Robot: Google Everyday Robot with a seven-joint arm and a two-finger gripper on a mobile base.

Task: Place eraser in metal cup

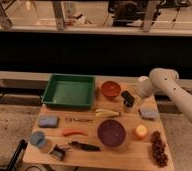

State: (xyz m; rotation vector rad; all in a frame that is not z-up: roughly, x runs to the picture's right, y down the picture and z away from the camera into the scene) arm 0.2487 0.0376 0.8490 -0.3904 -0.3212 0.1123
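Note:
My gripper (pixel 127 100) hangs at the end of the white arm (pixel 161 85) that comes in from the right. It is low over the back right of the wooden table (pixel 96 152), just right of the orange bowl (pixel 110 89). A grey-blue block that may be the eraser (pixel 148 113) lies on the table to the right of and in front of the gripper, apart from it. A second blue block (pixel 48 121) lies at the left. A pale cup that may be the metal cup (pixel 45 146) stands at the front left, against a blue cup (pixel 37 138).
A green tray (pixel 69 91) stands at the back left. A banana (pixel 107 113), a purple bowl (pixel 111 133), an orange fruit (pixel 141 131), dark grapes (pixel 159 148), a carrot (pixel 74 132) and dark tools (pixel 84 146) lie on the table. A dark ledge runs behind.

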